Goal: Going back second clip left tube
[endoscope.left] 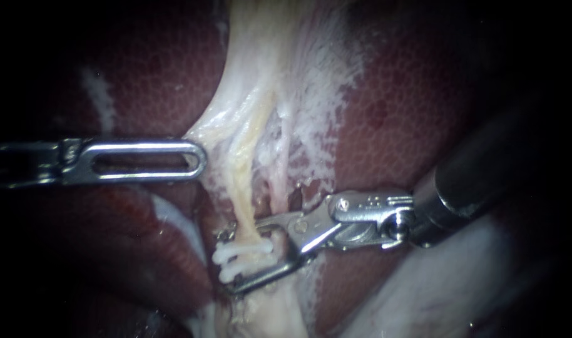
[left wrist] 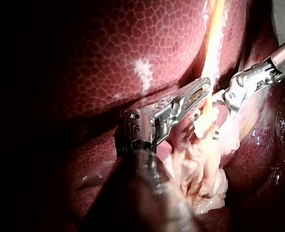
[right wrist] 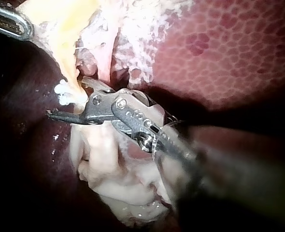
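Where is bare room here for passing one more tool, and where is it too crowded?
Free: the bare liver between the white tissue and the right tool; also the liver above the left tool. Crowded: around the clips on the tube, where the right tool's open jaws stand on both sides.

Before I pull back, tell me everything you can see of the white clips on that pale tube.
Two white clips lie side by side across the pale yellow tube, low on it. They look like plastic, ridged, with knobbly rounded ends, and are closed around the tube, pinching it narrow. The open jaws of the right instrument straddle both, one jaw on either side. Whether metal touches a clip cannot be told. The right wrist view shows only their rounded ends beside the tube.
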